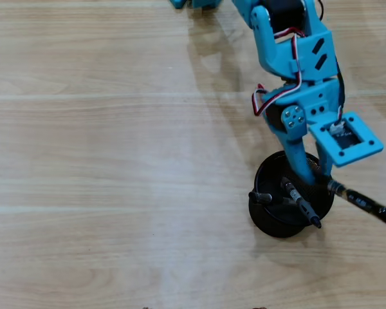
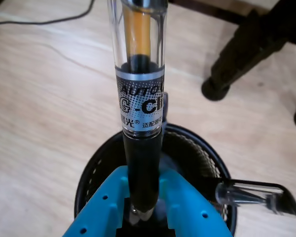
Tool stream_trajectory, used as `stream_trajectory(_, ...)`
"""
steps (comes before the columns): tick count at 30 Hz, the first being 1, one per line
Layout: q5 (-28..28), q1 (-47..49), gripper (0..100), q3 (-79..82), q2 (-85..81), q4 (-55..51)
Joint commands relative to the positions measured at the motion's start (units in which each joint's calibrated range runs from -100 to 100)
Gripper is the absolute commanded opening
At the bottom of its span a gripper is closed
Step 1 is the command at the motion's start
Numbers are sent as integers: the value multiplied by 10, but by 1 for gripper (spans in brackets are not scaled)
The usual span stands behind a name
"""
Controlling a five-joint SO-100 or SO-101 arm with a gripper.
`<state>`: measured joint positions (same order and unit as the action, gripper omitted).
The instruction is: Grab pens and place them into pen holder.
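Observation:
My blue gripper (image 1: 318,179) (image 2: 144,190) hangs over the pen holder (image 1: 264,219) (image 2: 91,170), a round black mesh cup. It is shut on a pen (image 1: 363,203) (image 2: 140,123) with a clear barrel, a silver label band and a black grip. I hold it by the grip end. In the overhead view the barrel sticks out to the right past the cup's rim. A grey-black pen (image 1: 301,204) leans in the cup, pointing lower right. A dark pen end (image 1: 260,197) pokes out at its left rim. A clear-capped pen (image 2: 251,193) leans over the rim in the wrist view.
The cup stands on a light wooden table (image 1: 116,161). My arm (image 1: 289,58) comes in from the top right of the overhead view. In the wrist view, black furniture legs (image 2: 237,54) stand beyond the cup at upper right and a black cable (image 2: 39,20) lies at upper left.

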<state>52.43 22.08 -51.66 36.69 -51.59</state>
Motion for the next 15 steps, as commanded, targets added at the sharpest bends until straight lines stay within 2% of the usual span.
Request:
stream_trajectory(1, 9, 10, 2, -29, 26, 37)
stream_trajectory(15, 6, 2, 2, -29, 90, 35)
